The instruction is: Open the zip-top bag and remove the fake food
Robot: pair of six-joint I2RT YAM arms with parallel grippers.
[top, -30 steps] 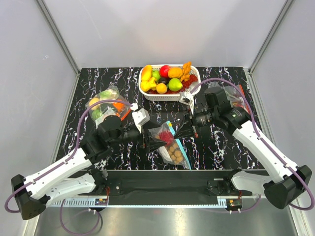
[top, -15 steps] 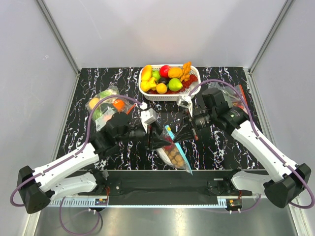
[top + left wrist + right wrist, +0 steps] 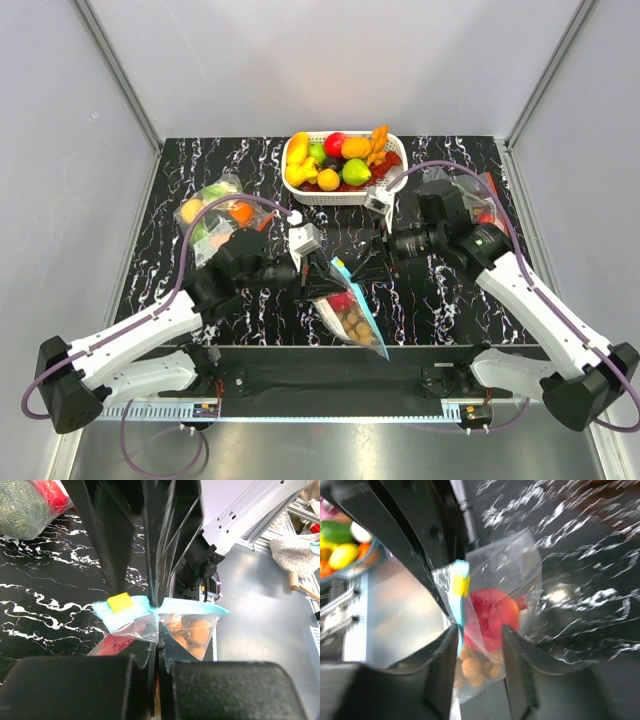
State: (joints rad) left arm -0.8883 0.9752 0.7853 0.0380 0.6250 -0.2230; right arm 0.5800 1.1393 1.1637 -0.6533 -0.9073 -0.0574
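**Plastic zip-top bag (image 3: 352, 318) held between two grippers, fake food not yet out**

Black marble-patterned table (image 3: 200, 165) seen from above, with two white arms reaching in from its near edge. At the far side sits a white basket (image 3: 345, 198) of mixed fruit. To the left lies another clear bag of fruit (image 3: 210, 212).

Near the front middle, the zip-top bag is held up between the two grippers, mouth uppermost, its body drooping toward the near edge. The left gripper (image 3: 318, 282) is clamped on the bag: in its wrist view the fingers meet, with plastic pinched in the seam just below the teal zip strip (image 3: 185, 607). The right gripper (image 3: 368, 262) meets the bag from the opposite side. In its own view its fingers stand apart with the top of the bag between them, and whether they press on either wall cannot be told.

Inside the bag are the red fruit (image 3: 492, 617) and, below it, the bunch of tan-brown balls (image 3: 472, 670). A small yellow tab (image 3: 120, 602) sits on the strip.

The task looks to be at an early stage. The bag is raised and gripped, but the strip reads as one unbroken band, so the mouth seems shut or barely parted. Pulling it open and taking out both pieces remain to be done.
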